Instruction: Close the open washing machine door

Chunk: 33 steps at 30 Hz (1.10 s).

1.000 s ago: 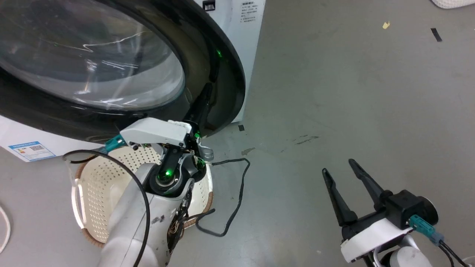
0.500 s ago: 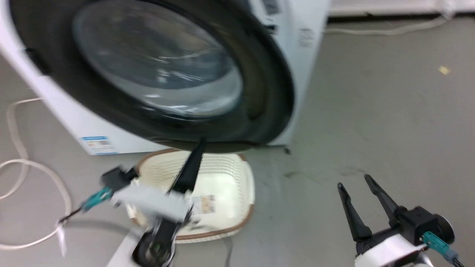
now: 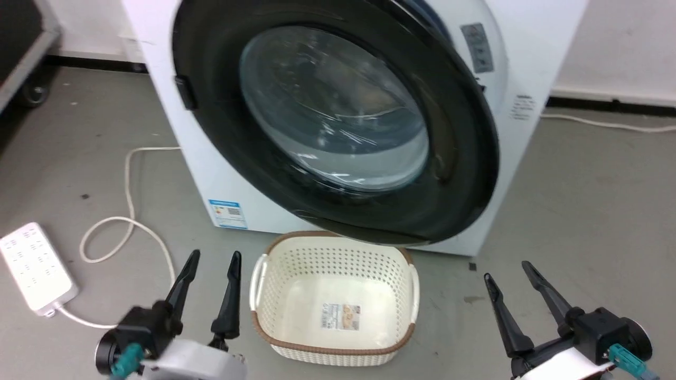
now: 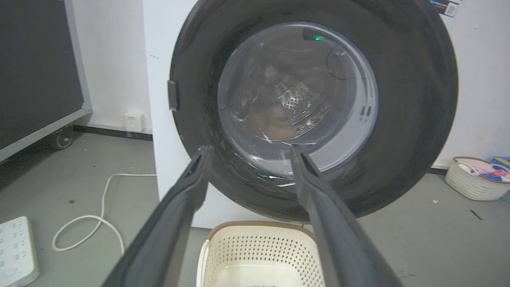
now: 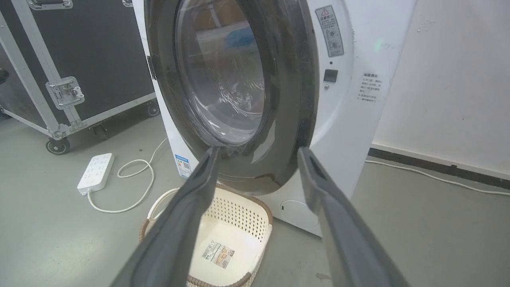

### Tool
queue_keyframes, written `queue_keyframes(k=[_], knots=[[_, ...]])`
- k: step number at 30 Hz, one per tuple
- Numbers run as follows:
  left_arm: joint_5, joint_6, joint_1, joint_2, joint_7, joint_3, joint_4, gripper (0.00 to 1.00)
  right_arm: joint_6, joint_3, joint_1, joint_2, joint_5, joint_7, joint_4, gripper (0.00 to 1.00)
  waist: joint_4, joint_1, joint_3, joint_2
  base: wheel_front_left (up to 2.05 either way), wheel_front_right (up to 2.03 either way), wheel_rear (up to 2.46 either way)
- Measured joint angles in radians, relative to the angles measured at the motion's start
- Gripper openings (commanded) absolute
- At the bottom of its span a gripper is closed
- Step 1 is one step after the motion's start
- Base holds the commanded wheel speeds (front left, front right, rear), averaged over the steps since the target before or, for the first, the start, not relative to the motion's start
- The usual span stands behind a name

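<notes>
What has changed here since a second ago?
The left pincer has come away from the lower edge of the door, drawn back toward the robot and opened; it holds nothing. The camera also swung up, so the whole view shifted. The right pincer stayed open and idle, and the basket still sits below the door.

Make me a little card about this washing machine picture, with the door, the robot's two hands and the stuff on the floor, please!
Door: the washing machine door is still ajar, its right side away from the white machine front
Basket: cream with little holes, on the floor under the door, with a label inside
Left gripper: open, holding nothing, left of the basket
Right gripper: open, holding nothing, right of the basket
Floor: white power strip and looping white cord on the left
</notes>
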Motion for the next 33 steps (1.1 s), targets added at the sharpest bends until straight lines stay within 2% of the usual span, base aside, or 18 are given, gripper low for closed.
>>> queue_keyframes(k=[3,8,9,10,12,18,23,26,31,33], knots=[[0.09,0.016,0.032,-0.044,0.0,0.037,-0.035,1.0,0.0,-0.002,0.005,0.002,0.0,0.0,-0.009,1.0,0.02,-0.0001,-0.006,0.0,0.0,0.0,0.0],[0.218,0.016,0.046,-0.064,0.0,0.052,-0.052,1.0,0.0,0.019,0.005,0.002,0.001,0.007,-0.022,1.0,0.041,0.0002,0.016,0.0,0.0,0.0,0.0],[0.233,0.016,0.047,-0.072,0.0,0.052,-0.054,1.0,0.0,0.026,0.004,-0.001,0.0,0.009,-0.024,0.46,0.046,0.0001,0.023,0.0,0.0,0.0,0.0],[0.242,0.016,0.046,-0.08,0.0,0.052,-0.056,1.0,0.0,0.033,0.001,-0.005,0.001,0.012,-0.028,0.0,0.051,0.0001,0.031,0.0,0.0,0.0,0.0],[0.274,0.0,0.043,-0.106,0.0,0.047,-0.056,1.0,0.0,0.064,-0.047,-0.046,0.019,0.031,-0.042,0.0,0.073,0.0002,0.073,0.0,0.0,0.0,0.0],[0.302,-0.011,0.005,-0.142,0.0,0.036,-0.055,1.0,0.0,0.108,-0.219,-0.174,0.102,0.102,-0.057,0.0,0.113,0.0003,0.155,0.0,0.0,0.0,0.0],[0.312,-0.027,-0.036,-0.166,0.0,0.024,-0.047,1.0,0.0,0.137,-0.374,-0.304,0.197,0.158,-0.004,0.0,0.151,0.0004,0.225,0.0,0.0,0.0,0.0],[0.314,-0.029,-0.06,-0.175,0.0,0.022,-0.045,1.0,0.0,0.146,-0.458,-0.359,0.256,0.177,0.042,0.0,0.175,0.0005,0.262,0.0,0.0,0.0,0.0],[0.318,-0.029,-0.084,-0.184,0.0,0.015,-0.044,1.0,0.003,0.154,-0.583,-0.425,0.327,0.203,0.133,0.0,0.214,0.0004,0.309,0.0,0.0,0.0,0.0],[0.318,-0.029,-0.091,-0.189,0.0,0.009,-0.044,1.0,0.003,0.127,-0.633,-0.427,0.388,0.219,0.18,0.0,0.227,0.0004,0.324,0.0,0.0,0.0,0.0]])
